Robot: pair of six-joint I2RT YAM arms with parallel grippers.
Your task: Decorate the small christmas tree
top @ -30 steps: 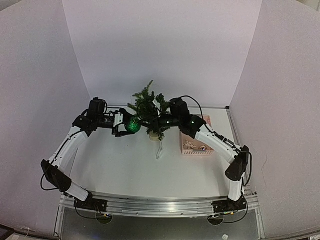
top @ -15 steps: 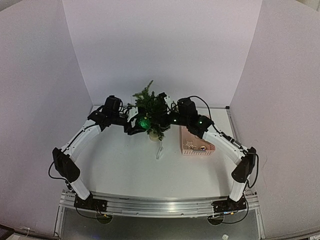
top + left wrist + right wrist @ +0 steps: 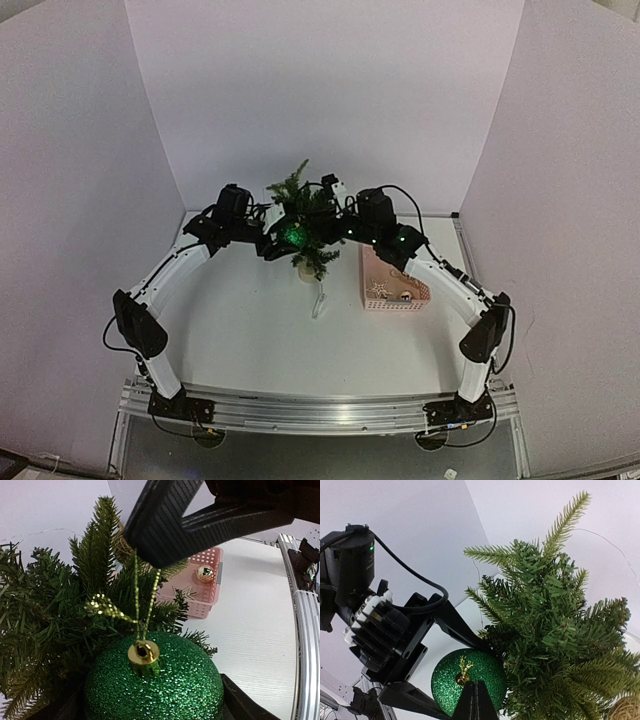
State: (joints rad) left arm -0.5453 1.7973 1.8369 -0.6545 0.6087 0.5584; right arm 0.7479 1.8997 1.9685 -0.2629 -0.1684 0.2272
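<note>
The tree [image 3: 300,210] stands at the back middle of the worktop [image 3: 250,335]. Against its near-left side sits a green ball [image 3: 155,685], clamped between the left fingers [image 3: 245,705]. The right fingers [image 3: 165,525], pressed together just above the ball, pinch its gold cord [image 3: 136,595]. A pink basket [image 3: 395,303] sits right of the tree.

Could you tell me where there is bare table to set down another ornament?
Free: the patch of table between the left arm and the small christmas tree, and the strip in front of the pink basket. Crowded: at the tree, where the left gripper and right gripper hold the green bauble.
</note>
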